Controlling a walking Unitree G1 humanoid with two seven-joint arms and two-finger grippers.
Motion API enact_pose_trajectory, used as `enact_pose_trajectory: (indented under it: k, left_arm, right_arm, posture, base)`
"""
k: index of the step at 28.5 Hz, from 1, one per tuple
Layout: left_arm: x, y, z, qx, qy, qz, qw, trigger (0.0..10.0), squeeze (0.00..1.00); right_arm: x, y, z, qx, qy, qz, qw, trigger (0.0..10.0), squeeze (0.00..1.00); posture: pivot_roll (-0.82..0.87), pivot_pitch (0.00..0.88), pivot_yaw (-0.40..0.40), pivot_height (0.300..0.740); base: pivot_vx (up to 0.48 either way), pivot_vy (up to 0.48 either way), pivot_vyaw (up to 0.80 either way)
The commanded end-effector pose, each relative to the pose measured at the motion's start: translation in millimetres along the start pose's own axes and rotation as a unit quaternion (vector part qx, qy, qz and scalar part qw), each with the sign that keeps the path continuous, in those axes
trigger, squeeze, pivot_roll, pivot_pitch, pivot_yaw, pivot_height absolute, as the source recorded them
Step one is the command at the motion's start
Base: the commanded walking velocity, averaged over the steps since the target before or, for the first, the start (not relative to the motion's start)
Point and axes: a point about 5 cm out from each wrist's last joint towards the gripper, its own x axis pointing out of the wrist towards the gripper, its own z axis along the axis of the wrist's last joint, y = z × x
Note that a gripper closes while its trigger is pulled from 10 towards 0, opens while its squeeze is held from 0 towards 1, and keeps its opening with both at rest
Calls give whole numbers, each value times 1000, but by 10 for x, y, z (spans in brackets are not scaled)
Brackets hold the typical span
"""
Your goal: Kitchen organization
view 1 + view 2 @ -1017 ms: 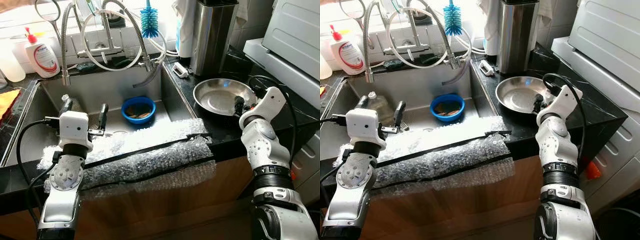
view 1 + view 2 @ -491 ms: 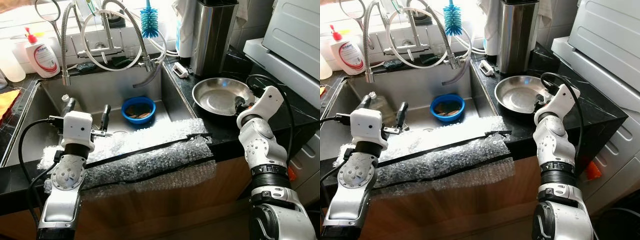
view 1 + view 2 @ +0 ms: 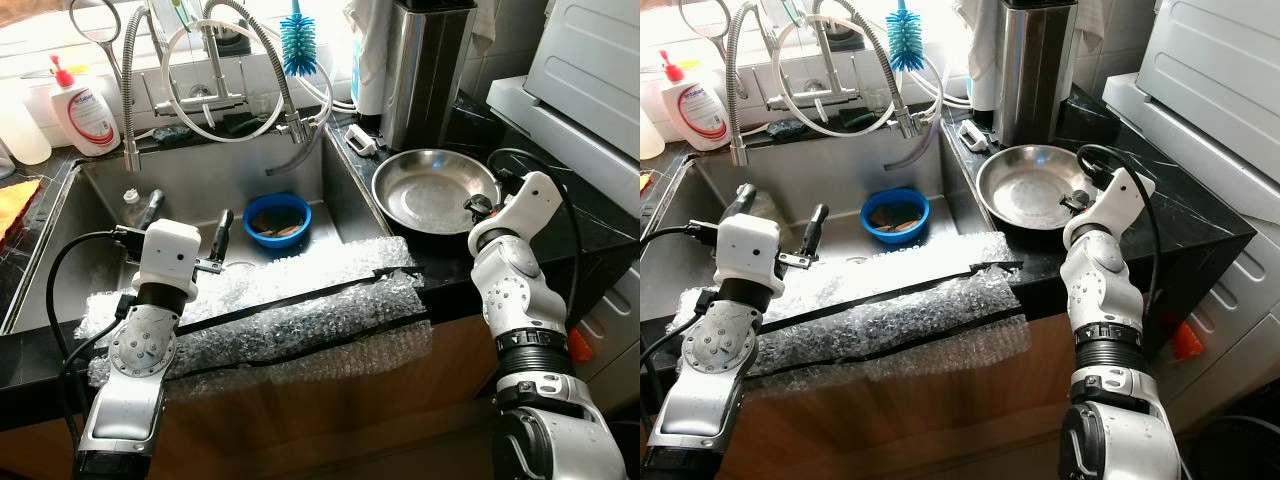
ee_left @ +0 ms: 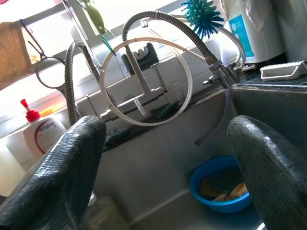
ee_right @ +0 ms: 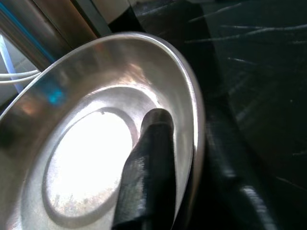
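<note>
A home kitchen: stainless steel sink (image 3: 110, 215) set into a black tabletop (image 3: 560, 235), coiled spring faucet (image 3: 225, 70) above it, blue bottle brush (image 3: 298, 42) and soap bottle (image 3: 85, 110) on the sill, blue bowl (image 3: 276, 217) in the basin, steel pan (image 3: 432, 190) alongside, white appliance (image 3: 590, 60) at right.

The left arm reaches forward with its wrist level, and the left gripper (image 3: 185, 214) holds its two black fingers (image 4: 72, 163) spread wide apart. The right arm is bent upward at the elbow, its right gripper (image 3: 1076, 203) pointing forward, one finger (image 5: 148, 167) visible.
</note>
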Motion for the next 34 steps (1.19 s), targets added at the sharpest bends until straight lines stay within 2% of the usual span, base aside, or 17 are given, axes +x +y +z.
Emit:
enact_pose_trajectory:
  k: [1, 2, 4, 5, 6, 7, 11, 14, 17, 20, 22, 23, 24, 25, 26, 30, 34]
  left_arm:
    - [27, 15, 44, 14, -11, -1, 1000, 10000, 0]
    - [28, 31, 54, 20, -13, 6, 1000, 10000, 0]
    - [32, 46, 61, 23, -16, 10, 1000, 10000, 0]
    - [44, 69, 81, 29, -21, 15, 999, 10000, 0]
    - [53, 84, 96, 34, -24, 19, 999, 10000, 0]
    - [58, 94, 104, 35, -26, 22, 999, 10000, 0]
    - [93, 178, 178, 41, -42, 52, 997, 10000, 0]
    - [110, 252, 267, 9, -57, 75, 995, 10000, 0]
    - [130, 298, 343, -53, -64, 88, 993, 10000, 0]
    - [157, 270, 436, -111, -78, 80, 988, 10000, 0]
    - [172, 230, 487, -176, -83, 75, 978, 10000, 0]
    - [178, 173, 506, -277, -82, 68, 955, 10000, 0]
    - [178, 173, 506, -277, -82, 68, 955, 10000, 0]
    - [165, 121, 478, -329, -77, 61, 939, 10000, 0]
    - [153, 88, 465, -353, -74, 53, 931, 10000, 0]
    - [147, -4, 496, -399, -72, 33, 914, 10000, 0]
    - [158, -50, 503, -404, -67, 20, 912, 10000, 0]
  right_arm:
    - [-2, 71, 19, 19, -10, 7, 1000, 0, 0]
    - [-16, 97, 91, 43, -41, 16, 998, 0, 0]
    - [-23, 113, 133, 56, -60, 21, 996, 0, 0]
    - [-37, 144, 191, 65, -86, 34, 994, 5843, 0]
    - [-50, 163, 232, 67, -105, 42, 991, 5843, 0]
    - [-56, 176, 248, 72, -112, 48, 990, 10000, 0]
    - [-91, 225, 308, 99, -144, 73, 982, 10000, 0]
    - [-138, 283, 351, 96, -173, 102, 975, 10000, 0]
    - [-206, 398, 362, 94, -192, 152, 965, 10000, 0]
    - [-275, 505, 330, 78, -198, 196, 957, 10000, 0]
    - [-316, 584, 281, 62, -192, 225, 953, 10000, 0]
    - [-359, 653, 229, 42, -187, 251, 949, 10000, 0]
    - [-359, 653, 229, 42, -187, 251, 949, 10000, 0]
    - [-386, 703, 177, 44, -175, 269, 946, 10000, 0]
    - [-402, 727, 157, 48, -171, 275, 945, 10000, 0]
    - [-497, 849, 135, 53, -168, 323, 930, 10000, 0]
    - [-511, 874, 134, 64, -165, 329, 928, 10000, 0]
  posture:
    - [-51, 0, 78, 740]
    - [-50, 0, 78, 740]
    - [-50, 0, 77, 740]
    - [-50, 0, 77, 740]
    - [-50, 0, 77, 740]
    - [-50, 0, 77, 740]
    - [-49, 0, 75, 740]
    - [-46, 0, 73, 740]
    - [-44, 0, 70, 740]
    - [-42, 0, 69, 740]
    - [-43, 0, 67, 740]
    - [-40, 0, 65, 740]
    - [-40, 0, 65, 740]
    - [-41, 0, 64, 740]
    - [-46, 0, 66, 740]
    - [-47, 0, 67, 740]
    - [-47, 0, 67, 740]
  base:
    - [0, 0, 0]
    - [0, 0, 0]
    - [0, 0, 0]
    - [0, 0, 0]
    - [0, 0, 0]
    - [0, 0, 0]
    - [0, 0, 0]
    - [0, 0, 0]
    - [0, 0, 0]
    - [0, 0, 0]
    - [0, 0, 0]
    - [0, 0, 0]
    - [0, 0, 0]
    - [0, 0, 0]
    - [0, 0, 0]
    - [0, 0, 0]
    - [0, 0, 0]
